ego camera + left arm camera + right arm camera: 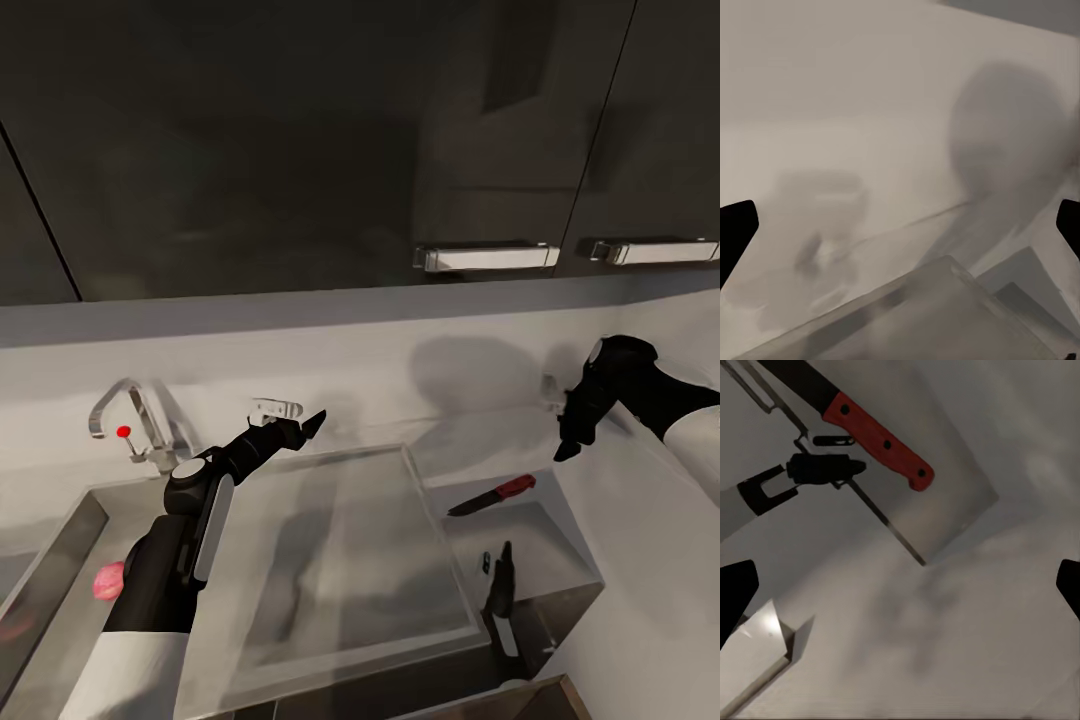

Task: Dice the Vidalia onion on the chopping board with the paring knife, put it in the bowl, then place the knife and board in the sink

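Glossy black cabinets [300, 140] hang over a pale wall, and below them the grey steel sink [60, 560] takes up much of the lower part of the head view, its chrome tap [130, 415] with a red dot standing at the sink's back left corner. A pale, translucent-looking slab lies across the middle of the sink; what it is cannot be told.

The knife [492, 495] lies flat on the sink's right-hand section, red handle toward the back wall and dark blade pointing toward the basin. The right wrist view shows it again [874, 439], the handle riveted and resting clear of the wall. It looks light, stiff and thin, so it will sit low against the steel and may skid if pushed; the red handle is the sensible place to hold it, taken from above across its width, well away from the blade.

A small pink object [108, 580] shows at the sink's left end, partly hidden by the left arm; whether it is the onion cannot be told.

The left gripper [300, 425] hangs over the back of the sink with its fingers apart and empty. The right gripper [575, 440] hovers near the wall, beyond the knife's handle, fingers also spread and holding nothing.
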